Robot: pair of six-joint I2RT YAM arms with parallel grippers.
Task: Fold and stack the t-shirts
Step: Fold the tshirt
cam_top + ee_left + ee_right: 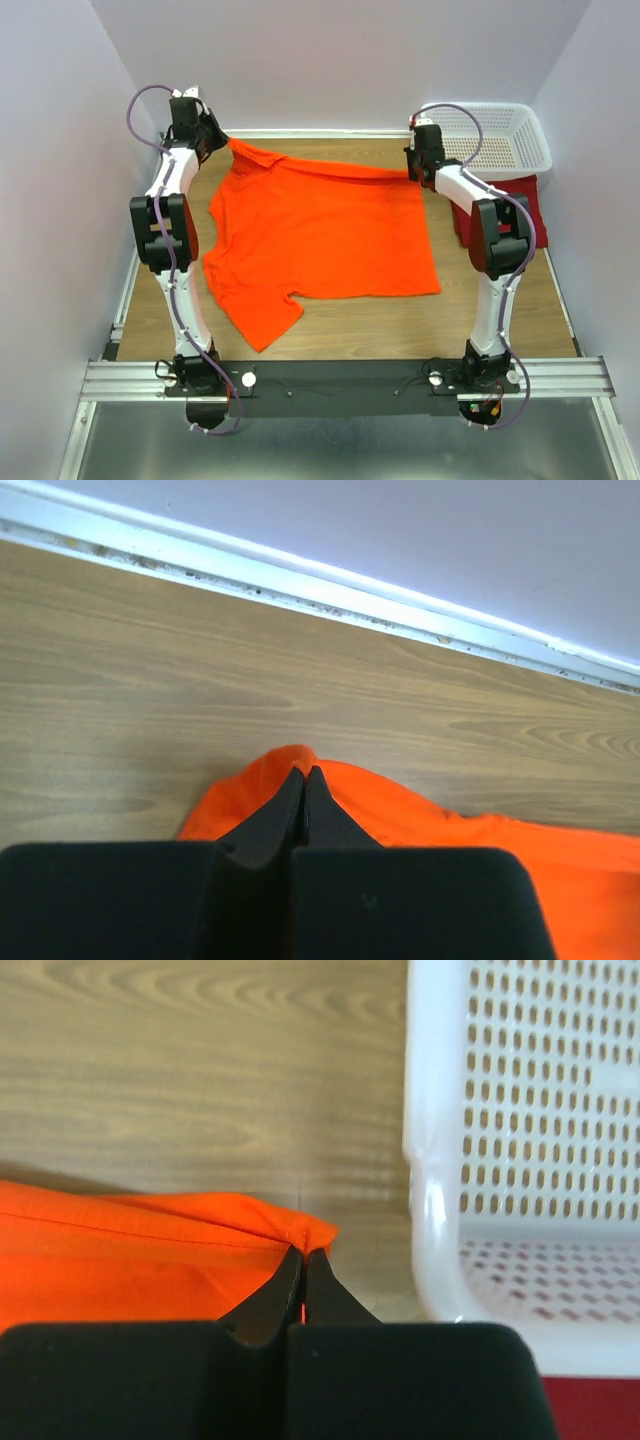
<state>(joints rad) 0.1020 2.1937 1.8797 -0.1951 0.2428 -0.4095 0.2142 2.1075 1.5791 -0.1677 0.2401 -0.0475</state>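
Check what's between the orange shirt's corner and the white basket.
Only bare wooden table separates the orange shirt from the basket, clearest in the right wrist view.

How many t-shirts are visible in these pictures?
2. The orange t-shirt is spread out in the middle. The dark red t-shirt lies folded at the right, next to the white basket, partly behind the right arm. Whether the basket hides others, I cannot tell.

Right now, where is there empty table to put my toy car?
Bare wood runs between the orange t-shirt and the black rail. A thin strip lies behind the shirt by the back wall. The right side is crowded: white basket, maroon t-shirt.
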